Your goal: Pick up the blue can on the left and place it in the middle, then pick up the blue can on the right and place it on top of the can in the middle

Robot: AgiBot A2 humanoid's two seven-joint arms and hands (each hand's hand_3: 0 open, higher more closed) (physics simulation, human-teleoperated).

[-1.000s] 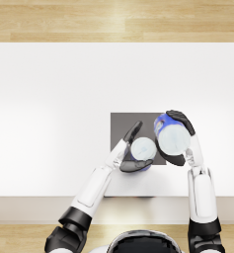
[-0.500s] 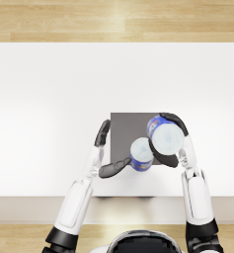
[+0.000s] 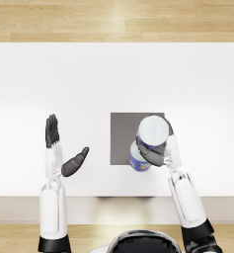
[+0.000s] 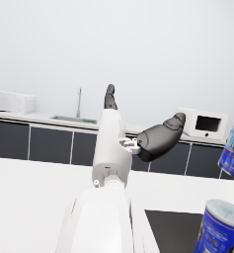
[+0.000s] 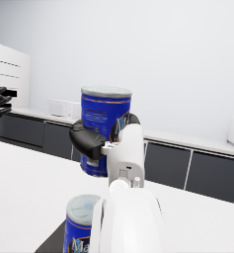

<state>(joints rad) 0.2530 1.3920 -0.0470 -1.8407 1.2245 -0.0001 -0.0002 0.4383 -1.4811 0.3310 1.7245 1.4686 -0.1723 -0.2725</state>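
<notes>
Now your right hand point(image 3: 157, 148) is clamped around the upper can point(image 3: 153, 131), holding it in the air above the lower can point(image 3: 138, 159), which stands on the grey mat point(image 3: 122, 137). At nine o'clock, well apart, your left hand point(image 3: 57, 146) holds nothing, fingers spread.

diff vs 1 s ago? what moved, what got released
The left hand let go of the middle can and pulled away to the left, fingers apart. The right hand, holding the raised can, carried it left to almost above the middle can. The middle can stayed on the grey mat.
</notes>
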